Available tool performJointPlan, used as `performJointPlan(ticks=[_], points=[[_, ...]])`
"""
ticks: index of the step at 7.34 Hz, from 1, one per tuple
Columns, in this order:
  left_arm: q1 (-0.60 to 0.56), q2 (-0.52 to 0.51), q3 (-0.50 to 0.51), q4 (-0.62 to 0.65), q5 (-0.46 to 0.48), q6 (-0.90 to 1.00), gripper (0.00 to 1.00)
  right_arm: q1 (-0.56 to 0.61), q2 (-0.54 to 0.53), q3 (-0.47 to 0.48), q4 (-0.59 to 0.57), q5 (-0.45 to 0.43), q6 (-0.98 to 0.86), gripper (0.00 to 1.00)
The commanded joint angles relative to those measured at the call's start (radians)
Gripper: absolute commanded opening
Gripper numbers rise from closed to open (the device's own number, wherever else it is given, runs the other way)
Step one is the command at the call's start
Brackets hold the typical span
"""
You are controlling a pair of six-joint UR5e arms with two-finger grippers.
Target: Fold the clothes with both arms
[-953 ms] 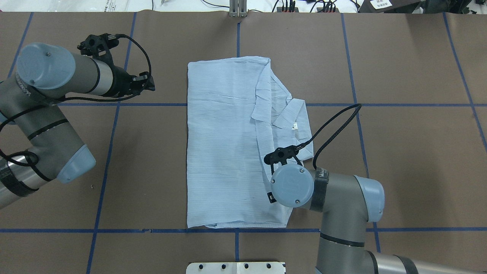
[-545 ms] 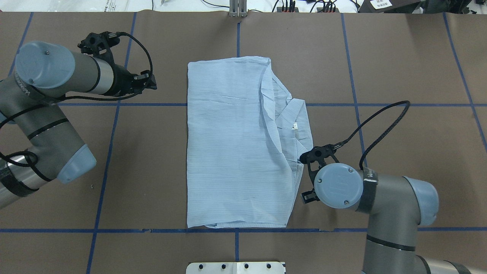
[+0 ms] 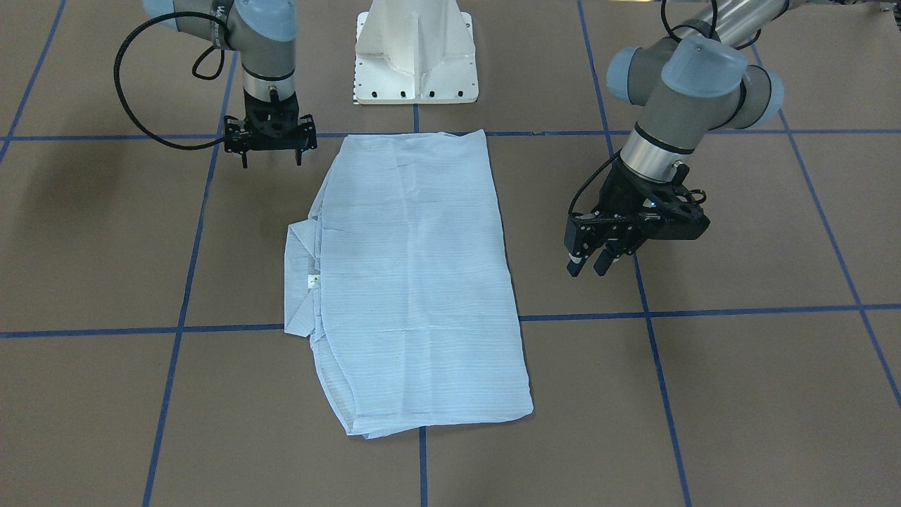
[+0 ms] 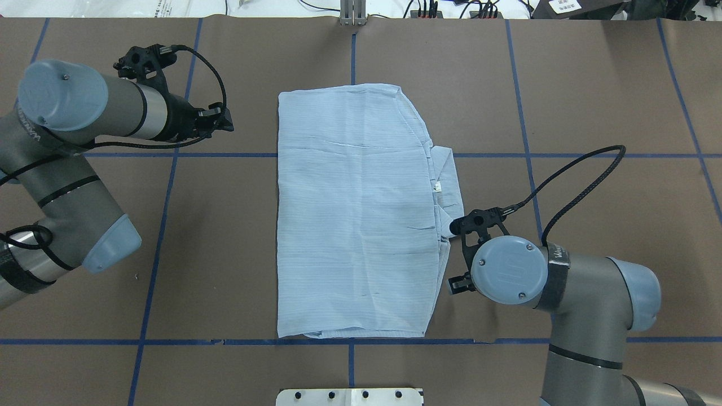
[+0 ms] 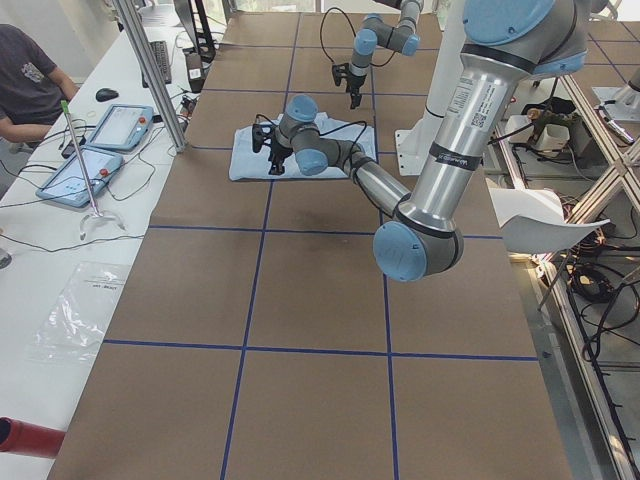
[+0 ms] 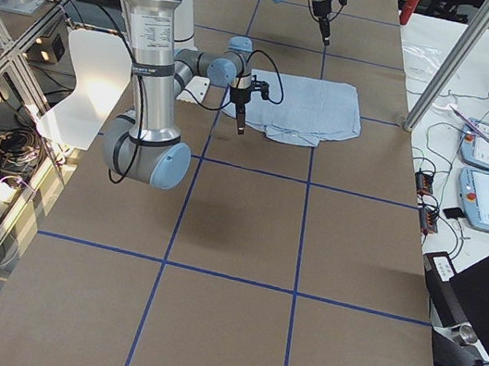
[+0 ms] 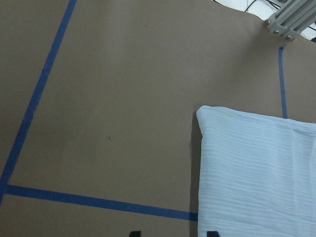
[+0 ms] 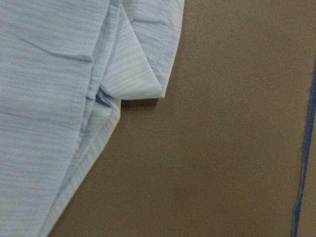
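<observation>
The light blue striped shirt (image 4: 355, 214) lies folded in a tall rectangle at the table's middle, and also shows in the front view (image 3: 415, 282). Its collar (image 4: 445, 175) and white neck label (image 4: 436, 188) stick out on its right edge. My right gripper (image 3: 271, 163) hangs open and empty just beside that edge, near the shirt's near right corner; overhead it is mostly hidden under its wrist. The right wrist view shows the collar fold (image 8: 143, 64) below it. My left gripper (image 4: 225, 121) is open and empty, left of the shirt's far left corner (image 7: 207, 116).
The white pedestal base (image 3: 415, 56) stands at the table's near edge in front of the shirt. Blue tape lines (image 4: 158, 225) cross the brown table cover. A metal post (image 4: 352, 14) stands at the far edge. An operator (image 5: 25, 75) sits by tablets beyond the table.
My right gripper moved to the right, still open, and now sits off the right edge. The shirt's lifted flap now lies flat. The left arm barely moved.
</observation>
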Motion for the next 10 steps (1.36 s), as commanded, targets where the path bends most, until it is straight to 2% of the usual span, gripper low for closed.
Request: performJointPlan(ticks=[1, 3, 4, 5, 7, 10], points=[[0.0, 0.001, -0.001, 0.0, -0.007, 0.0, 0.54, 0.005, 0.066, -0.029, 0.005, 0.004, 0.185, 1.0], [0.0, 0.0, -0.001, 0.0, -0.007, 0.0, 0.54, -0.029, 0.095, -0.032, 0.057, 0.009, 0.617, 1.0], [0.0, 0.0, -0.001, -0.001, -0.006, 0.0, 0.54, -0.057, 0.091, -0.052, 0.17, 0.003, 0.856, 0.98], [0.0, 0.001, -0.001, -0.001, -0.006, 0.002, 0.54, -0.08, 0.095, -0.08, 0.221, -0.011, 1.056, 0.98], [0.0, 0.0, -0.001, -0.001, -0.001, 0.004, 0.54, -0.133, 0.097, -0.085, 0.226, -0.092, 1.298, 0.93], [0.002, -0.002, 0.0, -0.001, 0.006, 0.008, 0.54, -0.156, 0.088, -0.082, 0.226, -0.117, 1.405, 0.88]])
